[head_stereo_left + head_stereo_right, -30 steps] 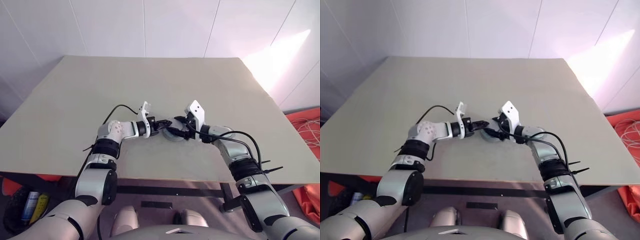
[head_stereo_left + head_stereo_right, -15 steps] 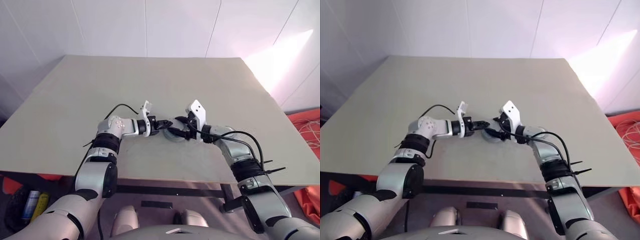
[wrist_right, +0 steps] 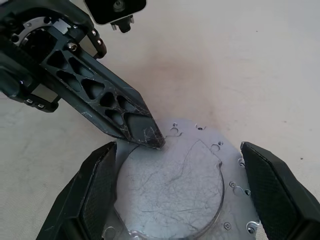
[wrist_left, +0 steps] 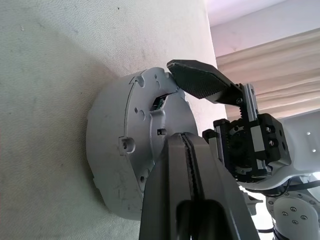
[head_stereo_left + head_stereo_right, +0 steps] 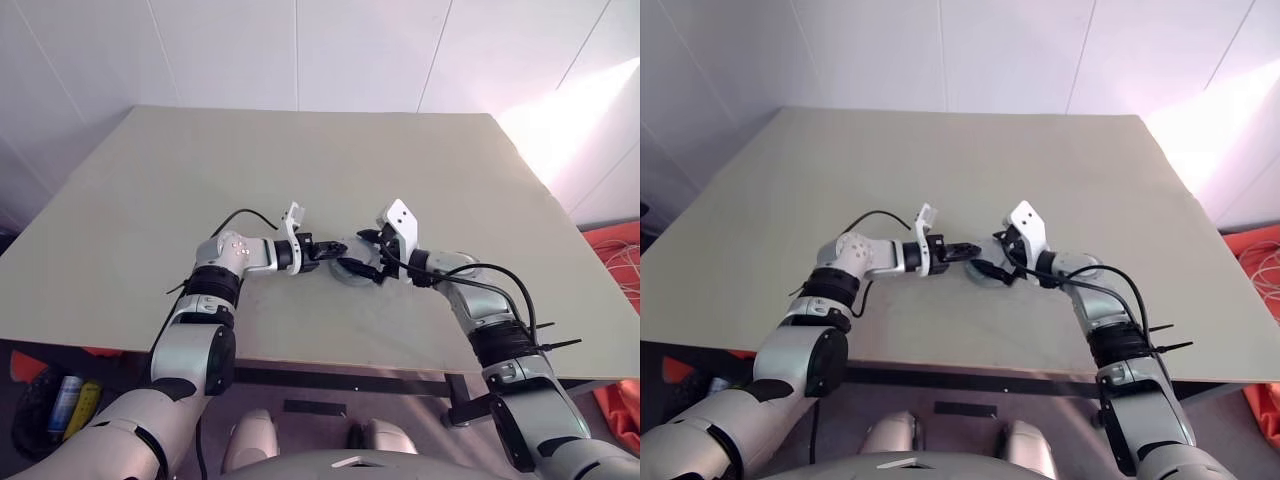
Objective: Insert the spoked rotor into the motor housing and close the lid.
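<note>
The motor housing (image 5: 349,271), a short round silver cup, sits on the table between my two grippers. Its top face (image 3: 172,192) is a scratched silver plate with small holes. My left gripper (image 5: 334,250) is shut on nothing, and its joined fingertips (image 3: 150,137) rest at the edge of that top face. My right gripper (image 3: 177,149) is open wide, one finger (image 3: 97,185) on each side of the housing and apart from it. One right finger (image 4: 200,82) reaches over the housing's far rim. The spoked rotor and the lid are hidden.
The beige table (image 5: 300,160) stretches away behind the housing. Its front edge (image 5: 330,360) lies close to my arms. A black cable (image 5: 240,215) loops off my left wrist. Orange material (image 5: 620,250) lies on the floor to the right.
My right gripper's fingers have spread wider around the housing. My left gripper has stayed shut at the housing's edge. The camera has shifted slightly.
</note>
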You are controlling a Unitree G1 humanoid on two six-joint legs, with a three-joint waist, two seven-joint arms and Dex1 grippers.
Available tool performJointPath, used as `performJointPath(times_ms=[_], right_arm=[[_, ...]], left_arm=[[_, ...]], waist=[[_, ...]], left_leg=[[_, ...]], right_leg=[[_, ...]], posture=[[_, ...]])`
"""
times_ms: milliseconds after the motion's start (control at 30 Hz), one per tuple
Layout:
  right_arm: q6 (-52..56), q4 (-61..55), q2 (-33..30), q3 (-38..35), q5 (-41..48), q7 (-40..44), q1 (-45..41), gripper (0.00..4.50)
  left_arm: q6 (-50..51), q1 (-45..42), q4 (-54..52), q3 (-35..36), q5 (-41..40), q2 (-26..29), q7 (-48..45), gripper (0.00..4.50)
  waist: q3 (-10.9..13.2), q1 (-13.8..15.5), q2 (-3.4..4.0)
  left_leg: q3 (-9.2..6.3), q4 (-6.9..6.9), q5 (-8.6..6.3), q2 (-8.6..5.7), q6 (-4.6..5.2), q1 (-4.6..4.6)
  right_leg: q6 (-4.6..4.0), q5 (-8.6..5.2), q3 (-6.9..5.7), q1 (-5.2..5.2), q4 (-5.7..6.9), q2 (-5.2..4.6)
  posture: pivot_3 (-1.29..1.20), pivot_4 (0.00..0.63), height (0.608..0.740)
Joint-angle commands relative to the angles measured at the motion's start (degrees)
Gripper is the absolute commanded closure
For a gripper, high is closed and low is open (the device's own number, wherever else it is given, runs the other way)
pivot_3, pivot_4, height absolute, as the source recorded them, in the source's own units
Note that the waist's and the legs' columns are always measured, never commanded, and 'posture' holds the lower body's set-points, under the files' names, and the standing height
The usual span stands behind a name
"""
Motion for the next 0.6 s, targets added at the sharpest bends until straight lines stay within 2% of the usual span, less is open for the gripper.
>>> performJointPath(times_ms=[33,167,433,600], right_arm=[[1.8,-1.5,-1.0,-1.4,2.1,1.8,0.7,0.02],[2.4,-2.9,-3.5,-3.2,3.1,3.1,0.6,0.02],[8.0,-5.6,-6.2,-8.6,6.0,0.6,-0.6,0.02],[21.7,-8.5,-8.3,-12.4,11.3,-1.3,-1.8,0.02]], left_arm=[[0.9,-0.4,0.9,-0.8,1.6,0.1,0.6,4.50],[1.2,-0.6,0.9,-0.9,1.6,0.0,0.4,4.50],[1.2,-0.9,0.9,-1.4,1.9,-0.3,-0.3,4.50],[1.3,-0.7,0.5,-1.5,2.2,-0.5,-0.6,4.50]], waist=[[0.0,0.0,0.01],[0.0,0.1,0.01],[0.0,0.2,0.05],[0.1,0.3,0.06]], left_leg=[[0.00,0.00,0.00,0.00,0.01,-0.02],[0.00,0.02,-0.01,-0.01,0.03,-0.13],[0.00,0.06,0.00,-0.02,0.11,-0.25],[0.00,0.11,0.05,-0.03,0.23,-0.25]], right_leg=[[-0.02,0.01,0.00,-0.01,0.00,0.00],[-0.06,0.03,-0.01,-0.09,0.00,0.00],[-0.09,0.05,-0.02,-0.21,0.05,-0.01],[-0.09,0.05,-0.02,-0.20,0.08,-0.02]], posture=[[0.00,0.000,0.740],[0.00,0.000,0.740],[0.00,0.000,0.740],[0.00,0.000,0.740]])
